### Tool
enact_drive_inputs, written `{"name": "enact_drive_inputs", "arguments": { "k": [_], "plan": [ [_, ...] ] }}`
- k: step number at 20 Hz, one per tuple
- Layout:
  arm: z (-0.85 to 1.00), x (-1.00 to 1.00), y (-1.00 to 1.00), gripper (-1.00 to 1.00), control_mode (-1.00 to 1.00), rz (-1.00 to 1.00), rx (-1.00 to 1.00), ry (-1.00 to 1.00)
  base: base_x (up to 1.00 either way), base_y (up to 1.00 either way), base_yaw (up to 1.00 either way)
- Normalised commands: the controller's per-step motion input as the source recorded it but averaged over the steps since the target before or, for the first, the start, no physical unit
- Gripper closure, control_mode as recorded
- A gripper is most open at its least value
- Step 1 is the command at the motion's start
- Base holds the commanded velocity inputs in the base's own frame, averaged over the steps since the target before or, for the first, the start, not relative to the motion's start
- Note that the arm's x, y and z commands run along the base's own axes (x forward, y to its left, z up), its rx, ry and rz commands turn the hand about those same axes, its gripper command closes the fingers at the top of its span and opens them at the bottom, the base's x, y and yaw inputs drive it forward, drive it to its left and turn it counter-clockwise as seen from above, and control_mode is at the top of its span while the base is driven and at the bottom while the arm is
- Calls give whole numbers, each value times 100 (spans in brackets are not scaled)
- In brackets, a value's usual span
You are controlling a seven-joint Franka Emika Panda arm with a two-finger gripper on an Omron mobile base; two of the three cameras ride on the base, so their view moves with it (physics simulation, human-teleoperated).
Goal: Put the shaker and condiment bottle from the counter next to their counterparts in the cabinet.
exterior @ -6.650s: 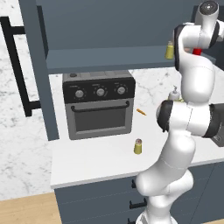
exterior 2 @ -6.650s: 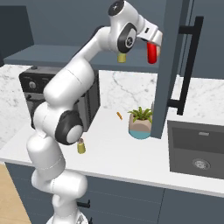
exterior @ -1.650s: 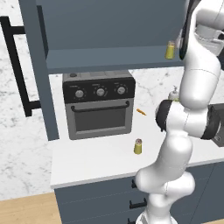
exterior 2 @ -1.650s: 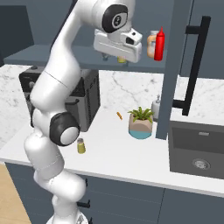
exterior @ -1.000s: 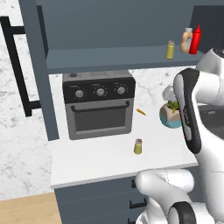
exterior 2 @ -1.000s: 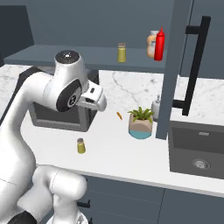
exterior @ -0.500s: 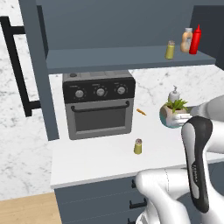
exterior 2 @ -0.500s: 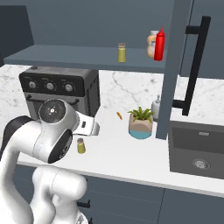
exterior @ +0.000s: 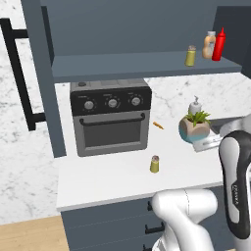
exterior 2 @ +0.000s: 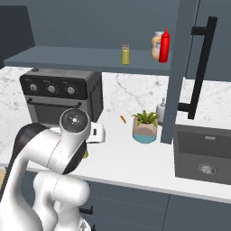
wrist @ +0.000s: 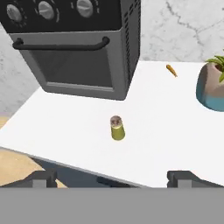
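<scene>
One item of the two is done — the red condiment bottle (exterior: pixel 219 43) stands on the cabinet (exterior: pixel 142 64) shelf, just beside the tan-orange bottle (exterior: pixel 209 44), with the twin shaker (exterior: pixel 190 55) a little further along. The shaker (wrist: pixel 117 127) stands upright on the white counter (wrist: pixel 166 131), in front of the toaster oven (wrist: pixel 74 46) and well apart from the potted plant (wrist: pixel 211 85). The gripper (wrist: pixel 112 177) hangs above and short of it, fingers (wrist: pixel 43 177) spread wide, grasping nothing — a stance suited, I judge, to dropping over the shaker.
</scene>
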Motion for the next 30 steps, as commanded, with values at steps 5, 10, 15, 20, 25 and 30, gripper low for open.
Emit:
{"name": "enact_drive_inputs", "arguments": {
  "k": [5, 10, 15, 20, 25, 30],
  "plan": [
    [-58, -29, 12, -100, -100, 26, -1, -12, 0, 0, 0],
    [-61, -26, 19, -100, -100, 24, 0, -24, 0, 0, 0],
    [-33, -33, 27, -100, -100, 17, 0, -18, 0, 0, 0],
    [-30, -1, 44, -100, -100, 13, -1, -22, 0, 0, 0],
    [-27, 0, 32, -100, -100, 8, -1, -22, 0, 0, 0],
    [-47, 0, 19, -100, -100, 3, 0, -11, 0, 0, 0]
  ]
}}
